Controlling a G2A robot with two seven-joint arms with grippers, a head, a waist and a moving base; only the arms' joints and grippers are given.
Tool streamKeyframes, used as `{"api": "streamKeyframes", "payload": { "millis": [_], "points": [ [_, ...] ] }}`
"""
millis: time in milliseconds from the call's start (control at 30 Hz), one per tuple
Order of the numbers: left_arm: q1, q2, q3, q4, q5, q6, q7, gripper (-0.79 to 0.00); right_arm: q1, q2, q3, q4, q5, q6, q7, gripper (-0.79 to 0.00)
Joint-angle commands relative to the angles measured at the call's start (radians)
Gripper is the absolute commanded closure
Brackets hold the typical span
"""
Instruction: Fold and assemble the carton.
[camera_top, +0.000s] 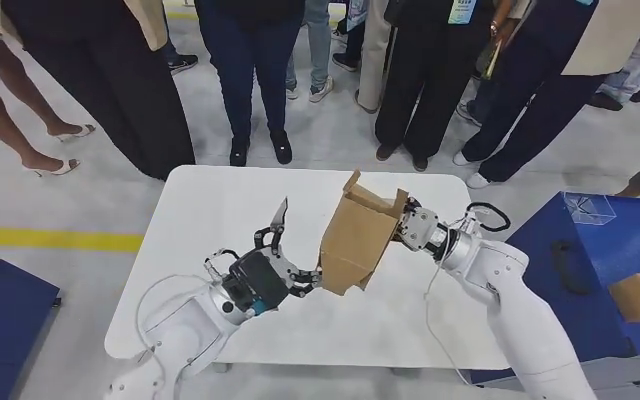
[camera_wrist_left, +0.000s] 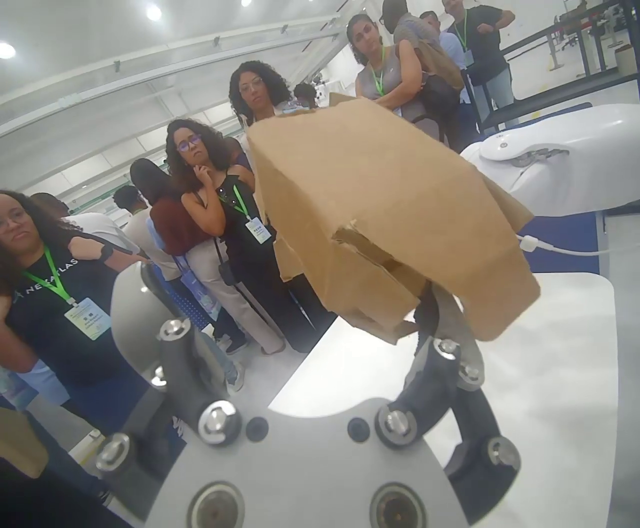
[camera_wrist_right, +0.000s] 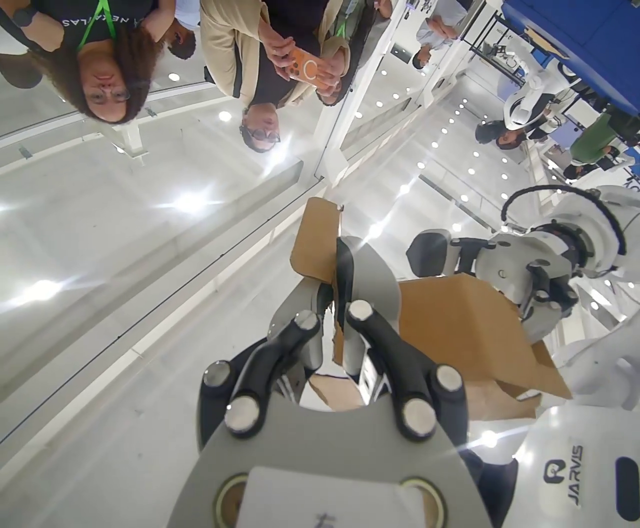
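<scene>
I see the brown carton (camera_top: 355, 243) half-formed and tilted, held up over the middle of the white table (camera_top: 200, 215). My right gripper (camera_wrist_right: 334, 300) has its fingers closed on a flap at the carton's far right end. My left gripper (camera_top: 297, 248) is spread wide at the near left corner. One finger (camera_wrist_left: 440, 320) seems to reach under the bottom flaps.
</scene>
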Motion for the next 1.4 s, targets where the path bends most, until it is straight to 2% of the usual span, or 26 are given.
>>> {"api": "streamKeyframes", "payload": {
  "millis": [0, 300, 633, 900, 1067, 1100, 1167, 1233, 1267, 1367],
  "points": [
    [-0.002, -0.001, 0.001, -0.002, 0.004, 0.000, -0.003, -0.785, -0.005, -0.001, -0.002, -0.003, -0.003, 0.002, -0.006, 0.000],
    [0.002, -0.006, -0.006, -0.019, -0.014, 0.000, -0.002, -0.785, -0.017, -0.009, -0.005, -0.004, -0.003, -0.023, -0.028, 0.000],
    [0.032, -0.004, -0.053, -0.039, -0.046, -0.011, -0.012, -0.785, -0.014, -0.017, -0.008, 0.000, -0.019, -0.041, -0.021, 0.000],
    [0.022, -0.009, -0.034, -0.023, -0.028, -0.014, -0.033, -0.785, -0.028, -0.022, -0.009, -0.019, -0.008, -0.028, -0.028, 0.000],
    [0.018, -0.012, -0.029, -0.010, -0.022, -0.017, -0.031, -0.785, -0.036, -0.027, -0.013, -0.017, 0.053, -0.004, -0.060, 0.000],
    [0.018, -0.012, -0.029, -0.010, -0.021, -0.017, -0.031, -0.770, -0.036, -0.028, -0.014, -0.017, 0.060, -0.001, -0.066, 0.000],
    [0.021, -0.012, -0.032, -0.014, -0.018, -0.020, -0.025, -0.665, -0.034, -0.030, -0.016, -0.017, 0.076, 0.003, -0.084, 0.000],
    [0.024, -0.012, -0.035, -0.019, -0.015, -0.021, -0.018, -0.520, -0.035, -0.032, -0.019, -0.018, 0.083, 0.000, -0.096, 0.000],
    [0.026, -0.012, -0.037, -0.020, -0.013, -0.021, -0.015, -0.391, -0.035, -0.033, -0.020, -0.019, 0.089, 0.002, -0.101, 0.000],
    [0.033, -0.012, -0.042, -0.027, -0.008, -0.021, -0.007, -0.305, -0.035, -0.036, -0.022, -0.019, 0.102, -0.003, -0.112, 0.000]
  ]
}}
